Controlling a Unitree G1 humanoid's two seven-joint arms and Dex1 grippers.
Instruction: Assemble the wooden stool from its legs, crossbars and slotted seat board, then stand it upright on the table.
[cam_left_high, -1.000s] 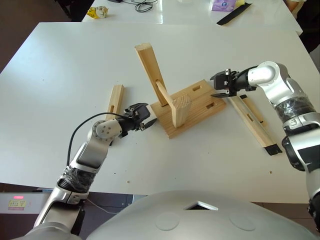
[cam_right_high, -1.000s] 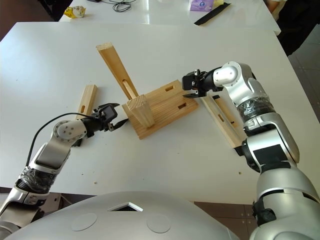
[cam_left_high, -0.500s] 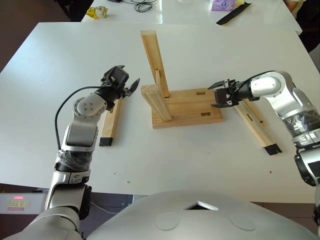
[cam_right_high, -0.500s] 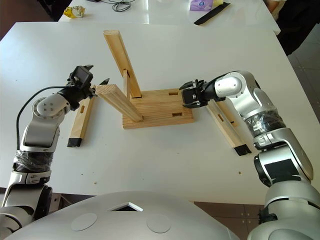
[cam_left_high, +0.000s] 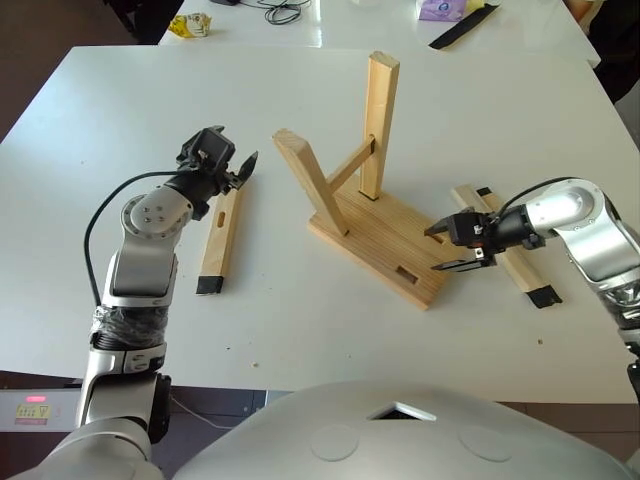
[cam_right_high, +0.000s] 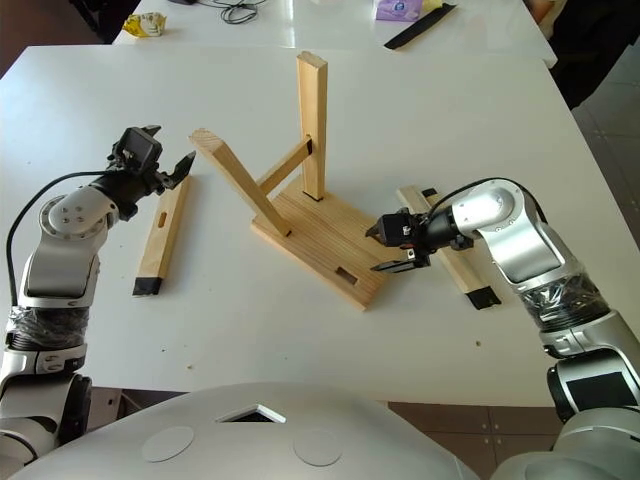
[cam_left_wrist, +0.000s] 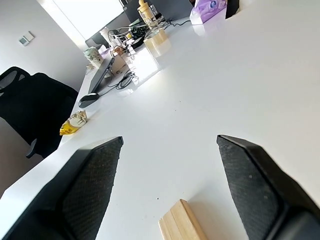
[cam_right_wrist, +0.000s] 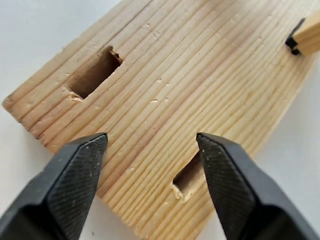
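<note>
Right wrist view: right jaws wide over the seat board (cam_right_wrist: 165, 90), empty; left jaws wide above a loose leg (cam_left_high: 218, 240).

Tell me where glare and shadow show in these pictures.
Left wrist view: bright light glares off the glossy white table. Right wrist view: even light on the pale wooden slotted seat board, slots dark. Left eye view: only faint shadows.

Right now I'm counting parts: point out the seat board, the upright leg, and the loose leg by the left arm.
seat board (cam_left_high: 385, 243), left eye view, bare top.
upright leg (cam_left_high: 380, 110), left eye view, upper half.
loose leg (cam_left_high: 218, 240), left eye view, mid-length.
</note>
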